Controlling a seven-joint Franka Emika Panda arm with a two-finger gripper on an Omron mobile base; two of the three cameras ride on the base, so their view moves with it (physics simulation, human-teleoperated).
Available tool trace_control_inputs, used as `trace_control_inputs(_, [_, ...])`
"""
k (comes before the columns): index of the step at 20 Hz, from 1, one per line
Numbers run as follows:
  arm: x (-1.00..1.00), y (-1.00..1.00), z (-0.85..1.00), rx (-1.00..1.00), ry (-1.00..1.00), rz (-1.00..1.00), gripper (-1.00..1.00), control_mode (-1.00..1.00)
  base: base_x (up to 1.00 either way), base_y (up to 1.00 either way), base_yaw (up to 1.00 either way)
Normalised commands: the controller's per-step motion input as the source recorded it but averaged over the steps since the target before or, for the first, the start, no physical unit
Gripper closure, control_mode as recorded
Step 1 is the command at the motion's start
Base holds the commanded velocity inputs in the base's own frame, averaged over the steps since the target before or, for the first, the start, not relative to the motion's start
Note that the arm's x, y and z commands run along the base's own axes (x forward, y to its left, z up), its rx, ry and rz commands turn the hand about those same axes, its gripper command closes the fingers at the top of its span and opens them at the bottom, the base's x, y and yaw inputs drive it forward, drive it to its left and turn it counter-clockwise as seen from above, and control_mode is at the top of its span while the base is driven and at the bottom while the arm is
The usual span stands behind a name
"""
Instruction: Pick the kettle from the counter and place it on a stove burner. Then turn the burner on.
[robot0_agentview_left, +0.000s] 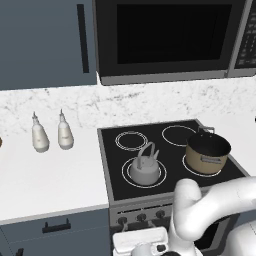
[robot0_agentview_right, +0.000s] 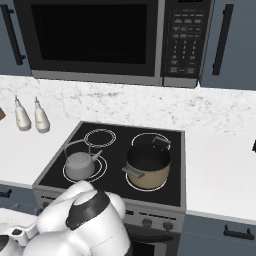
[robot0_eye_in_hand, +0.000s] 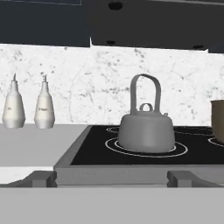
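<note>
The kettle (robot0_agentview_left: 144, 169) is standing upright on the stove burner (robot0_agentview_left: 127, 178), the wide double-ring circle at the front left of the black cooktop (robot0_agentview_left: 114, 150). Its arched handle is rising straight up, and its base is covering the middle of the rings, with the outer ring showing all around it. From the right base camera the kettle (robot0_agentview_right: 80, 163) is sitting on the same front-left circle, its short spout pointing toward the tan pot (robot0_agentview_right: 147, 167) next to it. The pot is sitting on the front right circle, apart from the kettle, open at the top with a dark inside.

The tool (robot0_eye_in_hand: 109, 178) is standing wide with nothing between its two dark tips, which are rising at the bottom of the hand camera's picture. It is hanging low in front of the cooktop's front edge, looking level across at the kettle (robot0_eye_in_hand: 146, 130), well short of touching it.

Two white bottles (robot0_agentview_left: 50, 133) are standing side by side on the white table (robot0_agentview_left: 50, 182) left of the cooktop, near the marbled back wall. A row of small dark knobs (robot0_agentview_left: 141, 217) is running along the stove front below the kettle. A black microwave (robot0_agentview_right: 95, 37) is hanging above the cooktop.
</note>
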Motion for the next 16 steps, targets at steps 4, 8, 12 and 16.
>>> trace_control_inputs(4, [0.21, 0.00, -0.16, 0.00, 0.07, 0.11, -1.00, -1.00, 0.00, 0.00, 0.00])
trace_control_inputs(8, [0.17, 0.00, -0.25, 0.00, 0.03, 0.10, -1.00, -1.00, 0.00, 0.00, 0.00])
trace_control_inputs(12, [0.14, 0.00, -0.32, 0.00, 0.00, 0.09, -1.00, -1.00, 0.00, 0.00, 0.00])
trace_control_inputs(16, [0.13, 0.01, -0.34, 0.00, 0.00, 0.09, -1.00, -1.00, 0.00, 0.00, 0.00])
